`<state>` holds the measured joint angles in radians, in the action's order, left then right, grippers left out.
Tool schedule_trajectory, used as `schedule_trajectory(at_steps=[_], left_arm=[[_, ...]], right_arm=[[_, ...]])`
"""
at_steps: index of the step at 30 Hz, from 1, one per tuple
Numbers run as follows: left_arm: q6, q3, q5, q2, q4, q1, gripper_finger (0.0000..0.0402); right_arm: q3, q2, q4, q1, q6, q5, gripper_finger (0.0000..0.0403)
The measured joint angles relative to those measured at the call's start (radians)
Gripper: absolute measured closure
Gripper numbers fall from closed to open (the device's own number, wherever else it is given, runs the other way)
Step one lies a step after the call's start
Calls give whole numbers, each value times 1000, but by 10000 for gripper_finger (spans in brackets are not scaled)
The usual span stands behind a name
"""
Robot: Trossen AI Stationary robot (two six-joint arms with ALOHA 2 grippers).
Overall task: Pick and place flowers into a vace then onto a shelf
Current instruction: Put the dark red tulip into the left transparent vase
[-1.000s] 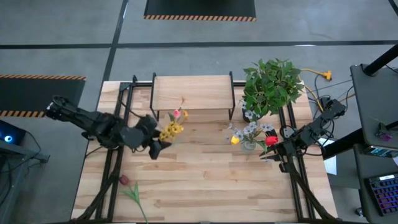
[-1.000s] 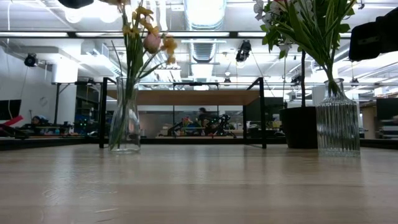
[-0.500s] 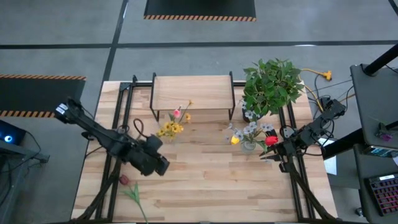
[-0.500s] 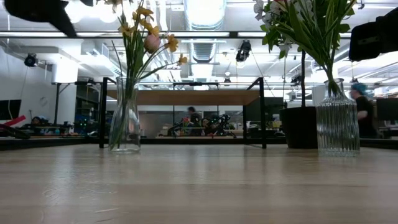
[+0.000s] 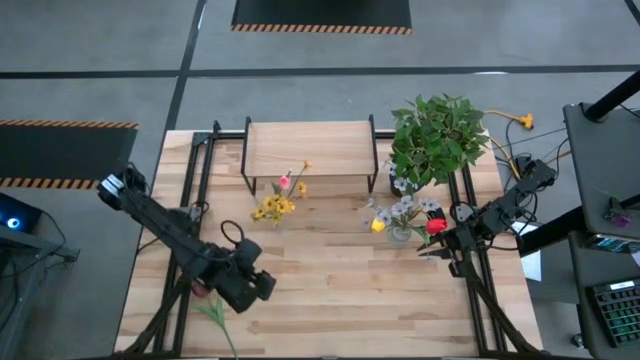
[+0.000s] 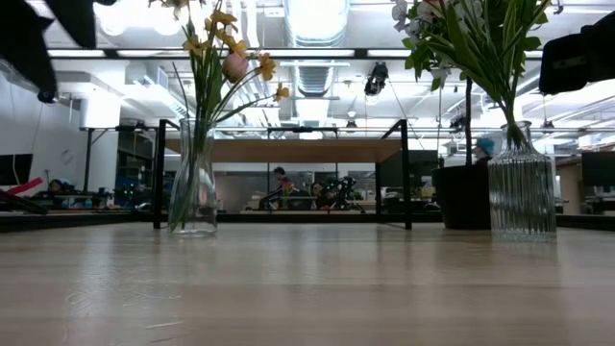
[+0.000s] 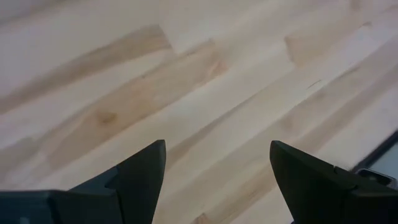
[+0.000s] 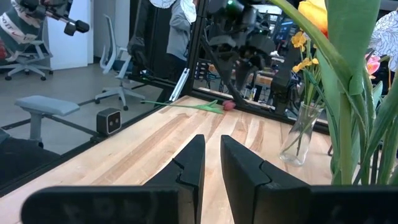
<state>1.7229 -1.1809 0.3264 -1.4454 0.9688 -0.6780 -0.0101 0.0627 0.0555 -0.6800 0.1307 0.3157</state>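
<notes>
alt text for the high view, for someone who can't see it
Seen from above, the left gripper, open, hovers over the wooden table near a loose pink flower. Two vases of flowers stand before the shelf; the right gripper waits shut by the second vase.

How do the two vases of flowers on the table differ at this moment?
The left vase is smooth, narrow-necked glass; the right vase is ribbed and wider. The left vase holds yellow and pink heads on a few thin stems; the right vase carries a fuller bunch with broad leaves and, from above, pale, yellow and red heads. The left vase stands just in front of the shelf; the right vase stands by the potted plant. Both are clear, upright and on the table, not on the shelf.
</notes>
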Motion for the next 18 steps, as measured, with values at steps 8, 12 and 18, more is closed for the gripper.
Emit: schedule_trajectory(at_steps=[8,12,18], left_arm=[[146,1,-28,-100,6,-65,131],[250,1,-117,-135,44,-92,131],[449,1,-188,-158,97,-151,131]], right_arm=[[0,0,0,0,0,0,360],[0,0,0,0,0,0,360],[0,0,0,0,0,0,360]])
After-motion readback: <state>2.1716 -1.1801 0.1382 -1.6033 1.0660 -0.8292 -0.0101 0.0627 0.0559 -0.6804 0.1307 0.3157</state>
